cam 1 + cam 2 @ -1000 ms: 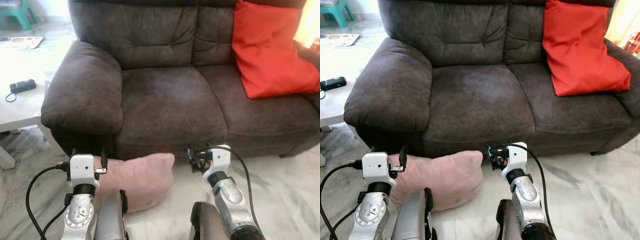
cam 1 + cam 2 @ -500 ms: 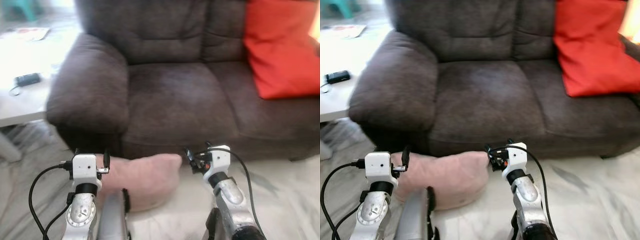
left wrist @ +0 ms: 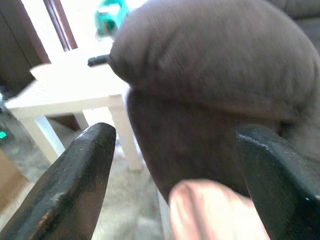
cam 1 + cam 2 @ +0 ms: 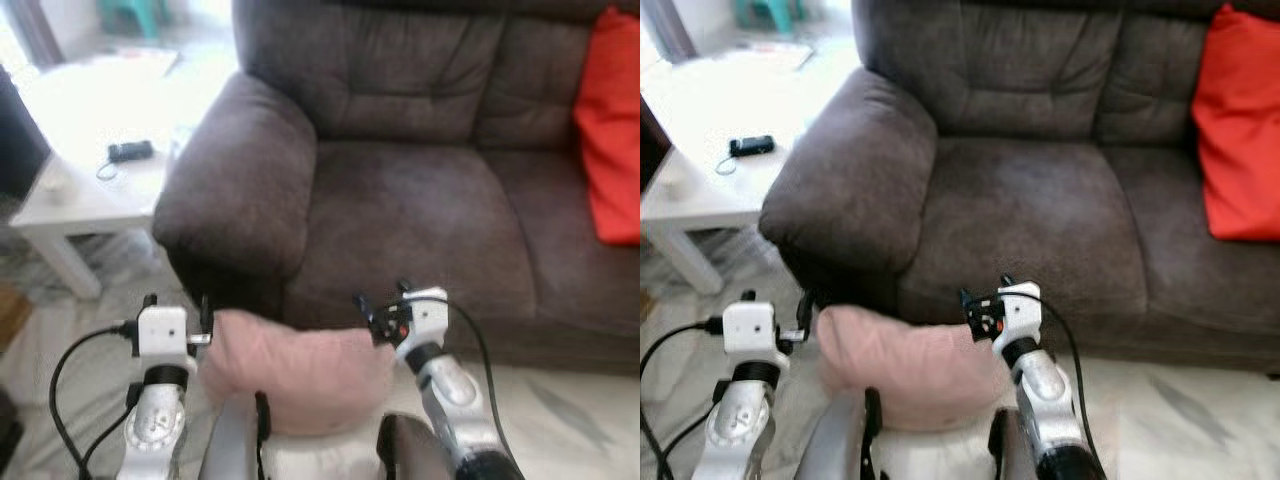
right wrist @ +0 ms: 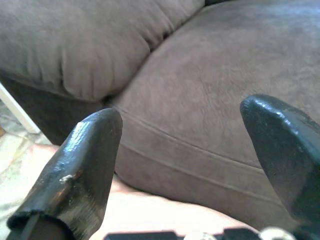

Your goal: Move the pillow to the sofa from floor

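Both grippers flank the pillow (image 4: 300, 370): the left gripper (image 4: 176, 305) sits at its left end and the right gripper (image 4: 380, 305) at its right end, each with its black fingers spread apart. In the left wrist view the left gripper's fingers (image 3: 75, 185) stand wide, and a pink corner of the pillow shows low between them, close to one finger; whether it touches is unclear. In the right wrist view the right gripper's fingers (image 5: 80, 170) are just as wide, with the pink pillow lying under them near the wrist.

The pillow is pale pink and soft, and it sits low between the two arms, right before the front edge of the sofa (image 4: 420, 200). Whether it rests on the floor (image 4: 570, 410) or is lifted off it cannot be told, as the robot's body hides its underside.

Beyond the grippers rises the dark brown sofa, its fat armrest (image 4: 240, 180) ahead of the left gripper and its seat ahead of the right one. A red cushion (image 4: 610, 150) leans on the seat far to the right. Past the armrest, left of the left gripper, stands a white table (image 4: 80, 190) with a small black device (image 4: 130, 151) on it. The floor is pale marble.
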Robot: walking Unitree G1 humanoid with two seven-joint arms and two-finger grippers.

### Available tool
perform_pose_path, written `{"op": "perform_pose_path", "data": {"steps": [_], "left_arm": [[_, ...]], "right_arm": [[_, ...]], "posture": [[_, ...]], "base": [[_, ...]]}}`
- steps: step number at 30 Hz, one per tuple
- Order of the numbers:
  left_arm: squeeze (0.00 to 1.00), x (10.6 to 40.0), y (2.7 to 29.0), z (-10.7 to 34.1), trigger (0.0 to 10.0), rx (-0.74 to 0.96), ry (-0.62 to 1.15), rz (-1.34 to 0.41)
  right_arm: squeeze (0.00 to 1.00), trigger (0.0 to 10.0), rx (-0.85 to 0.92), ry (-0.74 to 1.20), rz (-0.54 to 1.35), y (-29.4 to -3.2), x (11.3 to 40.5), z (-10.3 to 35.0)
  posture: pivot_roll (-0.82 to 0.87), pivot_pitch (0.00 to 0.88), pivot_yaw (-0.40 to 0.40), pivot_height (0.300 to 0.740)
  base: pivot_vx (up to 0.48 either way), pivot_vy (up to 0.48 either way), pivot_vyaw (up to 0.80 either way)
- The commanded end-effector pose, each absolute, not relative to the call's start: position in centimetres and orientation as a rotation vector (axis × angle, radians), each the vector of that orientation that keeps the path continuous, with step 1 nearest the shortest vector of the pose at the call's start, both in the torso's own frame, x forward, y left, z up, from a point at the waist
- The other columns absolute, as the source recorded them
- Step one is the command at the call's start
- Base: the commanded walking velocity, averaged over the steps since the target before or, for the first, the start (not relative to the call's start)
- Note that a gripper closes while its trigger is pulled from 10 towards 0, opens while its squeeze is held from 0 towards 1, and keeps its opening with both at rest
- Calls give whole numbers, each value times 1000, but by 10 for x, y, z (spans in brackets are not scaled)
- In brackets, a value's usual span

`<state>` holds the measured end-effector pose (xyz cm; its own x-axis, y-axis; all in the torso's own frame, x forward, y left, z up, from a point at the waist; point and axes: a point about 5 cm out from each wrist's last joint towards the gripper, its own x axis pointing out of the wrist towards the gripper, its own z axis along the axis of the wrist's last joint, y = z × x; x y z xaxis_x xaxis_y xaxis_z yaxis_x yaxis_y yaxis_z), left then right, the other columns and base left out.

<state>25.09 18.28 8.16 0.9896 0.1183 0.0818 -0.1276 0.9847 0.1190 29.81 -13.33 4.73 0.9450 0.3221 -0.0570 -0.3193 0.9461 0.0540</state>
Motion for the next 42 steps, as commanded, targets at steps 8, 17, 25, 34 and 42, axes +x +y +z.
{"op": "perform_pose_path", "data": {"steps": [8,17,25,34,42], "left_arm": [[0,251,178,73,10000,88,-20,71],[0,254,182,57,10000,82,60,71],[0,268,191,49,10000,56,105,101],[0,274,192,37,10000,34,159,129],[0,275,189,40,10000,32,126,142]], "right_arm": [[0,10000,50,75,314,-134,298,47],[0,10000,50,67,317,-134,300,49],[0,10000,51,50,332,-131,300,54],[0,10000,50,44,338,-133,298,56],[0,10000,49,46,345,-131,300,59]], "posture": [[87,71,-51,511],[80,76,-54,511],[58,105,-56,511],[42,147,-63,511],[49,147,-66,511]], "base": [[0,0,0],[0,0,0],[0,0,0],[0,0,0],[0,0,0]]}}
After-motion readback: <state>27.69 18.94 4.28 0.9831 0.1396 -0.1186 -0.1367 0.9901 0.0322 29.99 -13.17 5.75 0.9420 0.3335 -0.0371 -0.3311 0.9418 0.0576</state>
